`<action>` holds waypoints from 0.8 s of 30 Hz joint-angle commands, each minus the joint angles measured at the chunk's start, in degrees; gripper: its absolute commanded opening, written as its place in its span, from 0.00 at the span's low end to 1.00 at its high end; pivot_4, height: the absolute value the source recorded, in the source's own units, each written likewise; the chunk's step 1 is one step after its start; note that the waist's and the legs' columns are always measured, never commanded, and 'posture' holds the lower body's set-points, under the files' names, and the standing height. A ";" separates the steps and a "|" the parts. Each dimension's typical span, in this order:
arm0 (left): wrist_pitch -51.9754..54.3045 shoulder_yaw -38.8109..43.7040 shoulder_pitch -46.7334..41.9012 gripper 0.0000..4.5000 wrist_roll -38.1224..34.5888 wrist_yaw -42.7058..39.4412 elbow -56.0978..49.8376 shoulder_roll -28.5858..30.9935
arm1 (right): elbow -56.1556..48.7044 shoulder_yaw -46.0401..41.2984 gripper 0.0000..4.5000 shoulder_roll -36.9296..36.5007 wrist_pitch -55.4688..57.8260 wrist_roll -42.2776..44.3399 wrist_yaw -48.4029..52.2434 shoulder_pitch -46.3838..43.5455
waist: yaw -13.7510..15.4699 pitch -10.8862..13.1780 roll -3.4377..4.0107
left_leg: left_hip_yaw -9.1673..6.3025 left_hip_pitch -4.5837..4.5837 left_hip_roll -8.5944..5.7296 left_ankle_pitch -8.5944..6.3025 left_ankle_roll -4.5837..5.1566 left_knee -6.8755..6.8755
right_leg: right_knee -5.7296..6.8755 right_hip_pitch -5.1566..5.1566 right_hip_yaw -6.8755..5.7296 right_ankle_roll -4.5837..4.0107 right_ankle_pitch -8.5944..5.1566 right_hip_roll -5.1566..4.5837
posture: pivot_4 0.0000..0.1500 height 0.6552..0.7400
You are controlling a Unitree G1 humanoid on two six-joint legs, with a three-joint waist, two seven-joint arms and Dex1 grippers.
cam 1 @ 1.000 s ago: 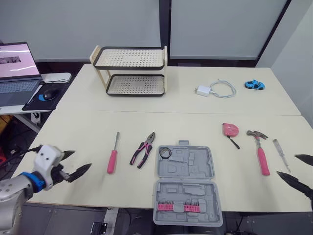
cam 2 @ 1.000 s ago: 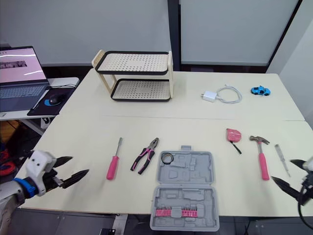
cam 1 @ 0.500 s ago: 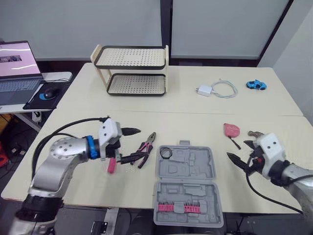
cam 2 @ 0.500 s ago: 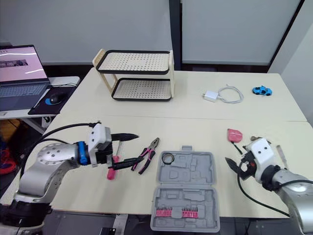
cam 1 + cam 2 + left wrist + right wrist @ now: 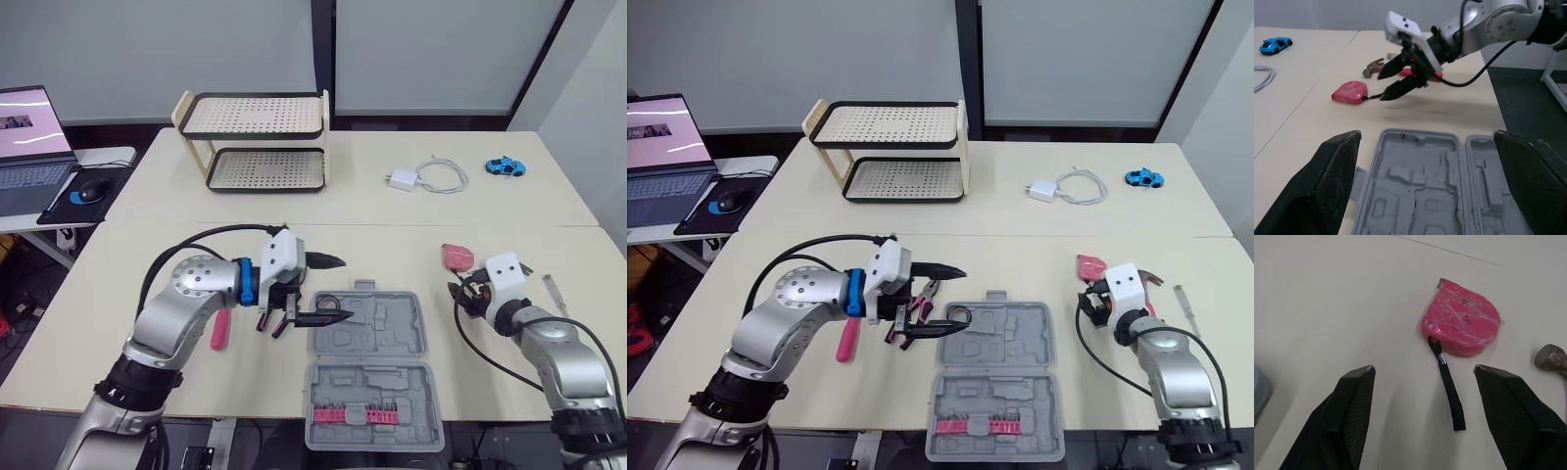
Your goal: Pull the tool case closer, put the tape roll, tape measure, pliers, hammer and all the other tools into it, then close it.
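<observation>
I read the left tool (image 5: 331,289) as spread wide and empty, poised over the far-left corner of the open grey plastic tool case (image 5: 392,333). The case lies at the near edge of the cream tabletop (image 5: 147,255), between the two arms. The black ring-shaped tape roll (image 5: 961,314) sits at that corner of the case. The right tool (image 5: 1423,369) is only partly open and empty, aimed at the pink teardrop-shaped tape measure (image 5: 1462,330) and clear of it. The pink-handled pliers (image 5: 278,323) lie just left of the case, under the left tool. The steel-headed hammer (image 5: 1552,357) lies right of the tape measure.
</observation>
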 commanded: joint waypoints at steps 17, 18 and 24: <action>2.07 -2.32 -3.98 1.00 0.43 0.66 -1.21 -1.92 | 14.07 -1.49 0.63 4.17 -6.46 0.09 -2.12 -6.62 | -0.09 -0.01 0.01 | 0.09 -0.01 0.01 0.00 -0.01 0.00 | 0.01 -0.06 0.13 0.00 0.00 0.01 | 1.00 1.00; 2.15 -2.41 -4.07 1.00 0.47 0.74 -1.18 -2.04 | 14.41 -1.52 0.55 4.32 -6.57 0.06 -2.19 -6.79 | -0.08 -0.01 0.01 | 0.09 -0.01 0.01 0.00 -0.01 0.00 | 0.01 -0.06 0.12 0.00 0.00 0.01 | 1.00 1.00; 2.37 -2.82 -4.19 1.00 0.71 0.88 -0.93 -2.36 | 16.72 -2.13 0.06 5.06 -6.91 0.19 -2.74 -7.88 | -0.08 -0.01 0.01 | 0.09 -0.01 0.01 0.00 -0.01 0.01 | 0.01 -0.06 0.14 0.01 0.01 0.01 | 1.00 1.00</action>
